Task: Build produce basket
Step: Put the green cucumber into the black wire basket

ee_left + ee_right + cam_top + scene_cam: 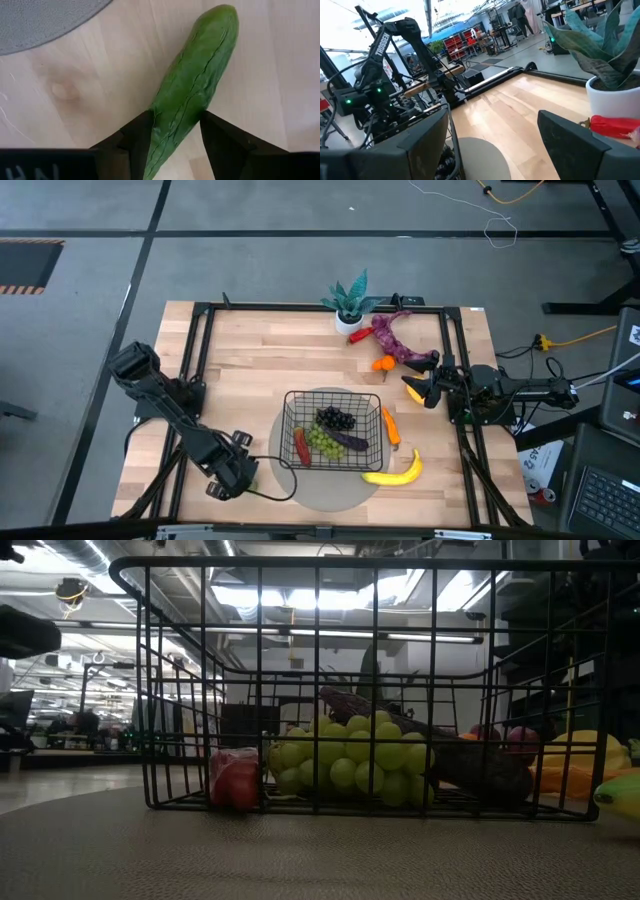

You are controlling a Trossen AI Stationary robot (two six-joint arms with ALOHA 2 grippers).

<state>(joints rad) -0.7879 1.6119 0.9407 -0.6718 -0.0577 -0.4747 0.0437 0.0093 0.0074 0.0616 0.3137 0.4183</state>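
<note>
The black wire basket (333,428) stands on a round grey disc (300,492). It holds dark grapes (335,418), green grapes (350,762), a purple eggplant (351,441) and a red pepper (236,780). A carrot (391,426) and a banana (395,472) lie on the table to the basket's right. An orange (384,363) and a purple lumpy string (396,340) lie farther back. My left gripper (245,470) is near the front left, part open around a green cucumber (192,85). My right gripper (418,390) is open and empty, right of the basket. My left gripper has the cucumber's two long sides (165,125) between its two fingers (137,135), toward one end. The fingers come from above and lie across it. The rest of the cucumber reaches away over the table. I cannot tell whether it is lifted.
A green potted plant (350,302) in a white pot stands at the back, with a red piece (615,125) beside it. A yellow-orange piece (411,388) shows at my right gripper. A black frame (200,350) runs around the table.
</note>
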